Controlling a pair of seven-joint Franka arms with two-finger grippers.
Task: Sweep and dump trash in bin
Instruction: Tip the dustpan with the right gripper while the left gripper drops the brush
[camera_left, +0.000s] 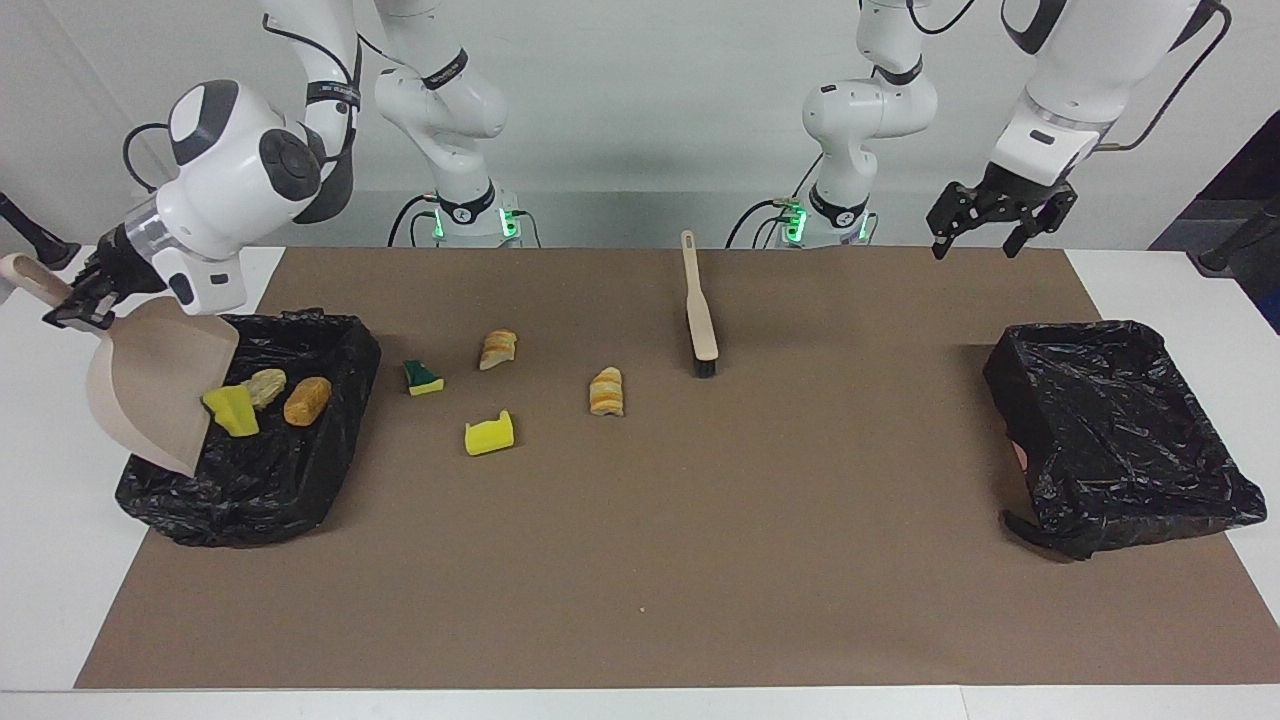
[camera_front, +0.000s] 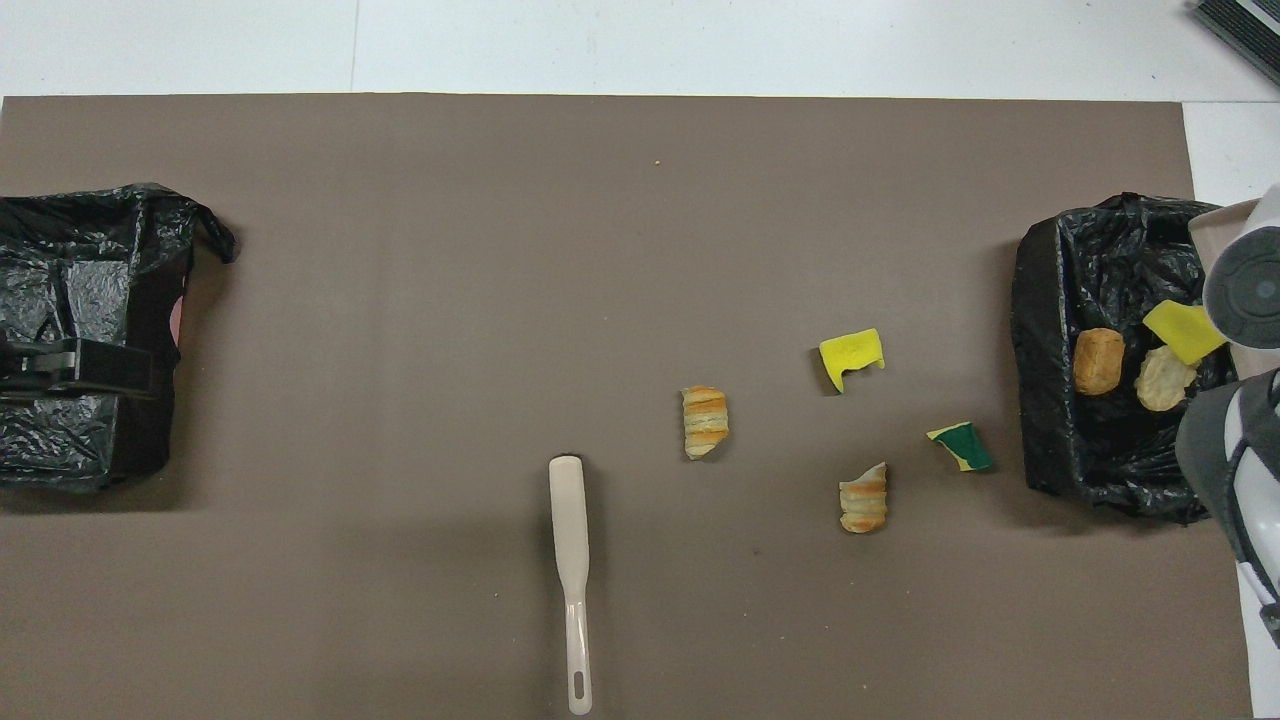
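Observation:
My right gripper (camera_left: 73, 303) is shut on the handle of the beige dustpan (camera_left: 150, 385), tipped steeply over the black-lined bin (camera_left: 335, 345) at the right arm's end. A yellow sponge piece (camera_left: 232, 410) (camera_front: 1182, 330) sits at the pan's lower lip, over the bin. Two bread chunks (camera_left: 307, 400) (camera_front: 1098, 361) lie in the bin. Several scraps of trash stay on the mat: a green-backed sponge (camera_left: 424, 377), a yellow sponge (camera_left: 489, 435) and two bread chunks (camera_left: 498, 349) (camera_left: 606, 391). My left gripper (camera_left: 1000, 215) (camera_front: 130, 367) hangs open and empty, high over the mat's edge.
The beige brush (camera_left: 699, 305) (camera_front: 570, 560) lies on the brown mat near the robots, bristles pointing away from them. A second black-lined bin (camera_left: 1110, 430) (camera_front: 60, 300) stands at the left arm's end of the table.

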